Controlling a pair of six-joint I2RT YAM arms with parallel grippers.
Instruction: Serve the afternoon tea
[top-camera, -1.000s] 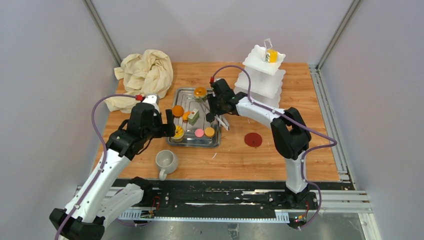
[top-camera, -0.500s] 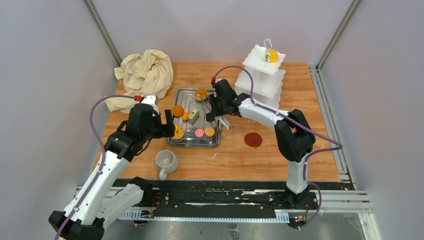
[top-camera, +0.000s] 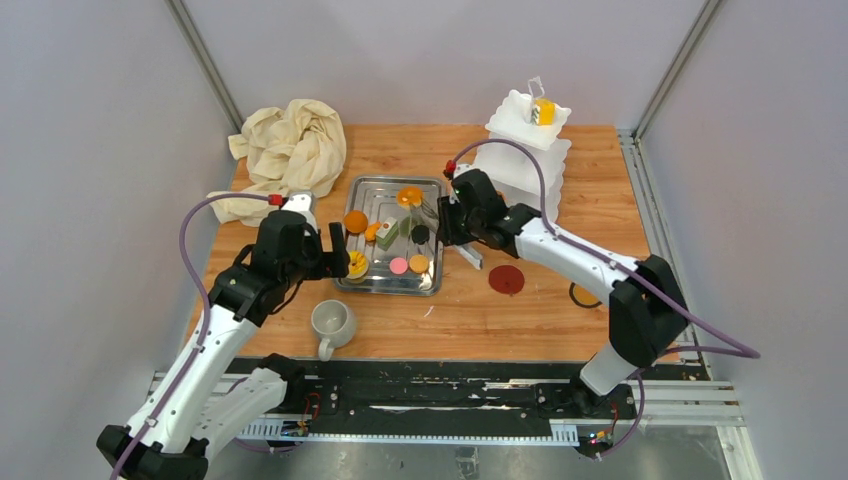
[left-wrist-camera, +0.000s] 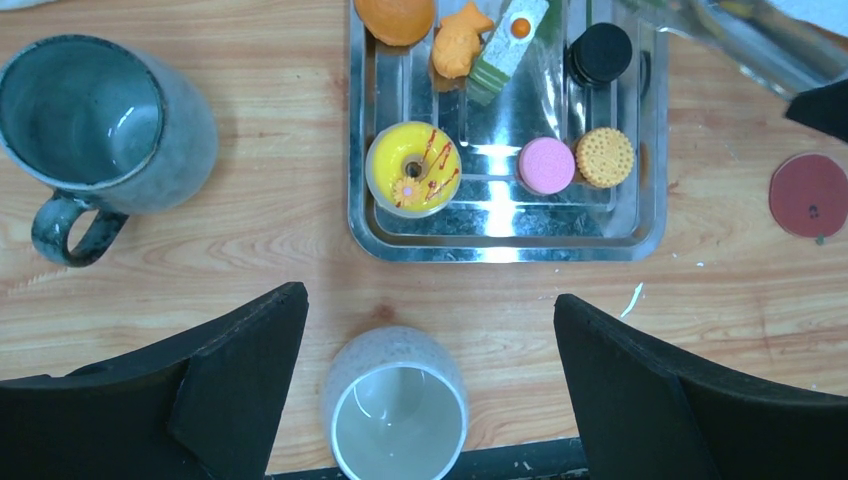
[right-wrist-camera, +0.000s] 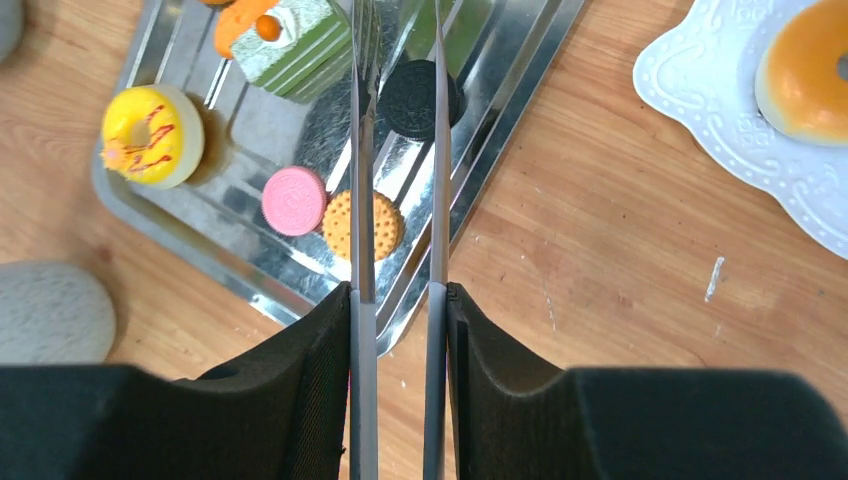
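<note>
Just ahead of the right gripper (right-wrist-camera: 398, 300) — black biscuit (right-wrist-camera: 420, 98) between its tongs (right-wrist-camera: 361, 200).

Top external: fixed high behind both arm bases, facing forward and down; takes in the whole worktop (top-camera: 520, 330) from far off.
Left wrist: close above the steel tray's (left-wrist-camera: 500, 250) near rim, looking straight down, own jaws in the bottom corners.
Right wrist: close over the tray's right rim, looking down along the tongs (right-wrist-camera: 362, 250) in its jaws.
Shared: all three views show the tray; both wrist views show the yellow doughnut (left-wrist-camera: 413, 168), pink biscuit (left-wrist-camera: 546, 165) and black biscuit (left-wrist-camera: 601, 52).
</note>
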